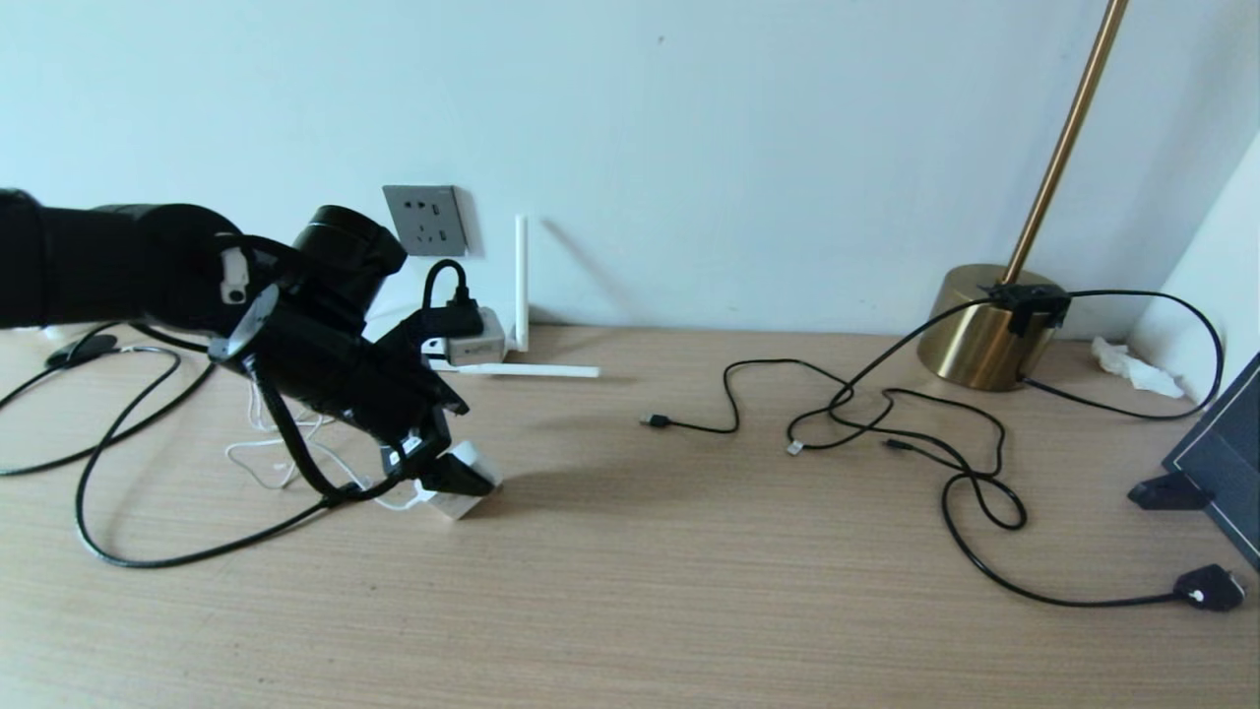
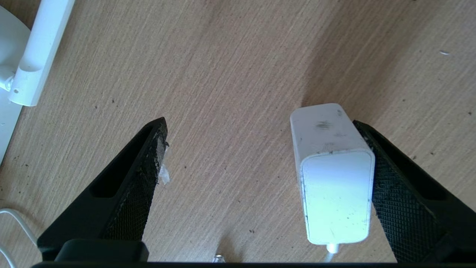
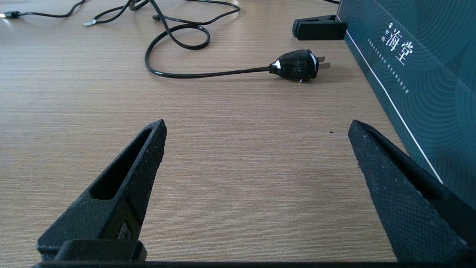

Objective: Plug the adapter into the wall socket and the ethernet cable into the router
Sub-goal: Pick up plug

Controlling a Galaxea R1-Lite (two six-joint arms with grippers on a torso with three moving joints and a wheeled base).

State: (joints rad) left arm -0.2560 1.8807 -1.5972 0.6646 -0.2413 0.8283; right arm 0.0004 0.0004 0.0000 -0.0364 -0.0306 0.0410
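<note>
The white adapter lies on the wooden table with its thin white cord trailing off to the left. My left gripper is down around it and open. In the left wrist view the adapter rests against one finger's pad while the other finger stands well apart from it. The grey wall socket is on the wall above and behind. The white router sits below it, partly hidden by my arm, one antenna upright and one lying flat. The black ethernet cable loops over the table at the left. My right gripper hovers open over bare table.
A brass lamp base stands at the back right, its black cords spread across the table to a black power plug. A dark teal board leans at the right edge, close beside my right gripper. A crumpled tissue lies by the wall.
</note>
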